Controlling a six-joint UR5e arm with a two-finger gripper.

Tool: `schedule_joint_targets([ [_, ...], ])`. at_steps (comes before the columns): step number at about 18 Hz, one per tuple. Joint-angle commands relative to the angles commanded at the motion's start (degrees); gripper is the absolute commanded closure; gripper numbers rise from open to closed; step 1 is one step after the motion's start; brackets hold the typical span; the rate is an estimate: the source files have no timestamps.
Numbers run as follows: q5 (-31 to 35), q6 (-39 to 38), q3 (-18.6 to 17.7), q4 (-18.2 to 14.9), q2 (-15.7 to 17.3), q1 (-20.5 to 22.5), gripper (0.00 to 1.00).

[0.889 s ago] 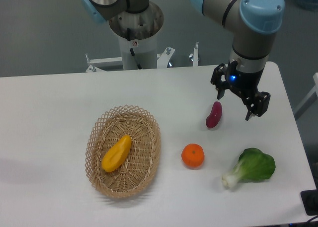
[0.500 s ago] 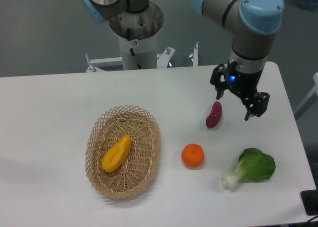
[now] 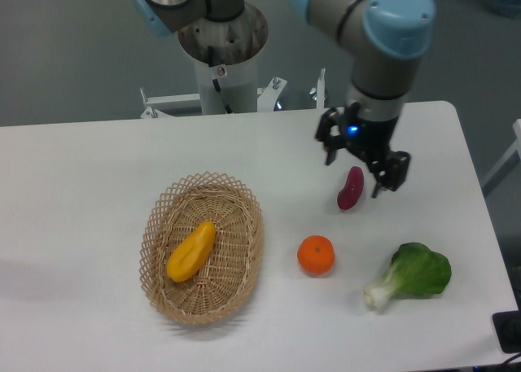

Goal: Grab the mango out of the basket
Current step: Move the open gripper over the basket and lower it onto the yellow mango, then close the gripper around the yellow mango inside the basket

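The yellow-orange mango (image 3: 190,251) lies slantwise inside the tan wicker basket (image 3: 244,262) on the left half of the table. My gripper (image 3: 355,177) hangs well to the right of the basket, above the purple vegetable, with its two fingers spread apart and nothing between them. It is open and far from the mango.
A small purple oblong vegetable (image 3: 351,188) lies just below the gripper. A round orange (image 3: 316,255) sits between basket and a green bok choy (image 3: 411,274) at the front right. The robot's base column (image 3: 221,54) stands at the back.
The arm has swung left by a few centimetres, bringing the gripper over the purple vegetable. The fruit and the basket have not moved.
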Motion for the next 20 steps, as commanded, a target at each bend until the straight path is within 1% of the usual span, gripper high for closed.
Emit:
schedule_joint_targets([
  [3,-0.1,-11.2,-2.0,1.8,-0.2,-3.8,0.00],
  [5,0.0,-15.6,-3.7,3.5,-0.5,-7.1,0.00],
  [7,0.1,-19.0,-6.4,6.4,-1.5,-9.4,0.00],
  [8,0.2,-20.3,-8.0,8.6,-2.5,-10.8,0.00],
  [10,0.6,-21.7,-10.8,12.3,-4.5,-13.6,0.00],
  [12,1.5,-21.7,-12.7,15.1,-6.1,-14.7,0.00],
  [14,2.7,-21.5,-13.2,16.4,-7.4,-16.8,0.00],
  [16,4.2,-21.2,-13.2,17.0,-9.2,-17.7,0.00],
  [17,5.2,-21.1,-13.2,17.8,-9.8,-18.4,0.00],
  [20,6.2,-21.0,-13.3,18.6,-11.0,-19.6,0.00],
])
